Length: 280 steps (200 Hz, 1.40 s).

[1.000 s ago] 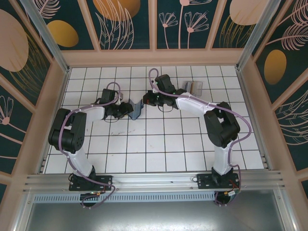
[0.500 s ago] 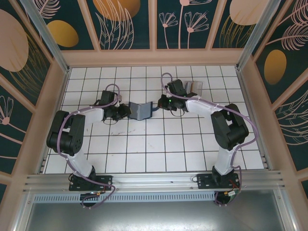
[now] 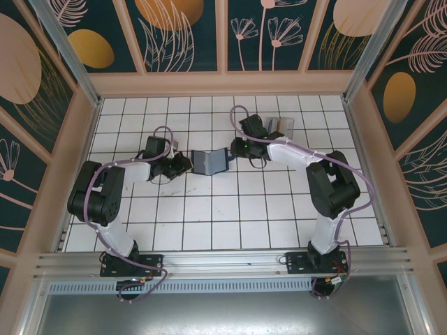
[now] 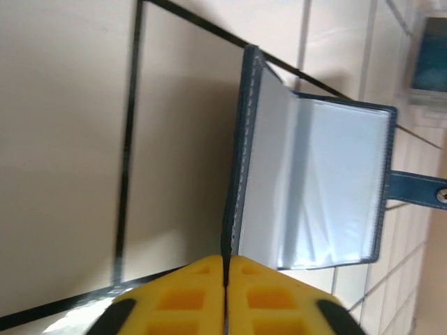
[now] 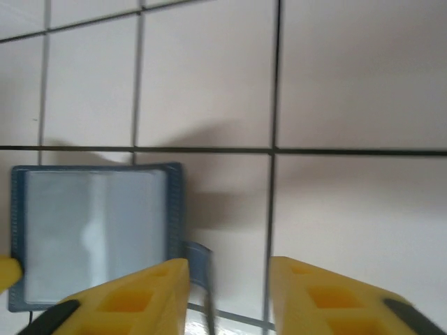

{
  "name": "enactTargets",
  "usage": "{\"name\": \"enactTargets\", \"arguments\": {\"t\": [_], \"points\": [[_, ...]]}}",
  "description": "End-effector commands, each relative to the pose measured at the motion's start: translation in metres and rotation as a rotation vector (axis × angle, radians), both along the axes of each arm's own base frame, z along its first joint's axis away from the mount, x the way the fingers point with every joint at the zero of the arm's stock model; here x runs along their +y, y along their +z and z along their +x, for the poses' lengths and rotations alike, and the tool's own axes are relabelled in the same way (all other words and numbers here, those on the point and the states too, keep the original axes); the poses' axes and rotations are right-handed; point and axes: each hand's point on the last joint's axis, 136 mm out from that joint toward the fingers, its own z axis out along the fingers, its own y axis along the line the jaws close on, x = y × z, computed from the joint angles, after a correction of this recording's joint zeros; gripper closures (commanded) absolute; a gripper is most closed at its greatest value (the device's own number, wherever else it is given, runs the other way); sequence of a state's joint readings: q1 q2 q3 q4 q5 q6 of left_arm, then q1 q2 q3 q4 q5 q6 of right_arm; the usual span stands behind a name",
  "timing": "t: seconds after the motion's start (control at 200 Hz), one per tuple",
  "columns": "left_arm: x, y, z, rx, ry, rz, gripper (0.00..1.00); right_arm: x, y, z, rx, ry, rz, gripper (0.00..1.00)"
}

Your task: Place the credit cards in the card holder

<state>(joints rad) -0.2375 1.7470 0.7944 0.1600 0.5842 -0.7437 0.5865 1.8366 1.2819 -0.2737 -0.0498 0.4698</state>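
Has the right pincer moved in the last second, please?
Yes: the right pincer slid rightward toward the clear tray, now beside the wallet.

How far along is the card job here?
Done: wallet lies open. In hand: left gripper pinches its cover edge; right gripper stands open beside the strap. Left: pockets look empty, so the cards farther back all need inserting.

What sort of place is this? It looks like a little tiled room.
Probably a small robot test booth: a white tiled table boxed in by painted leaf-pattern panels, with a left arm and a right arm bolted to an aluminium rail at its near edge.
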Motion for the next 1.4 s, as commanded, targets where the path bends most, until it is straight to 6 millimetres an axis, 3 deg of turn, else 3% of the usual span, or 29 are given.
{"name": "enactTargets", "arguments": {"t": [0.0, 0.12, 0.3, 0.43, 0.611, 0.786, 1.151, 1.261, 1.396], "points": [[-0.010, 0.017, 0.001, -0.042, -0.012, -0.098, 0.97, 0.019, 0.041, -0.002, -0.123, -0.007, -0.005, 0.59], [-0.011, 0.018, 0.000, -0.043, -0.022, -0.096, 0.99, 0.038, 0.037, -0.011, -0.119, -0.002, 0.045, 0.57], [-0.016, 0.023, 0.002, -0.051, -0.050, -0.122, 1.00, 0.084, 0.011, -0.027, 0.016, 0.158, 0.163, 0.51], [-0.018, 0.030, 0.003, -0.078, -0.049, -0.147, 1.00, 0.103, -0.004, -0.031, 0.063, 0.206, 0.176, 0.47], [-0.019, 0.033, 0.002, -0.084, -0.044, -0.166, 1.00, 0.113, -0.017, -0.029, 0.104, 0.246, 0.206, 0.46], [-0.019, 0.031, 0.000, -0.078, -0.047, -0.166, 1.00, 0.124, -0.025, -0.041, 0.153, 0.306, 0.266, 0.43], [-0.019, 0.032, 0.000, -0.088, -0.044, -0.172, 1.00, 0.121, -0.054, -0.046, 0.217, 0.313, 0.228, 0.42], [-0.018, 0.030, -0.001, -0.087, -0.038, -0.174, 1.00, 0.117, -0.058, -0.045, 0.215, 0.298, 0.195, 0.44], [-0.019, 0.031, -0.001, -0.085, -0.040, -0.174, 1.00, 0.110, -0.058, -0.042, 0.207, 0.276, 0.174, 0.54]]}}
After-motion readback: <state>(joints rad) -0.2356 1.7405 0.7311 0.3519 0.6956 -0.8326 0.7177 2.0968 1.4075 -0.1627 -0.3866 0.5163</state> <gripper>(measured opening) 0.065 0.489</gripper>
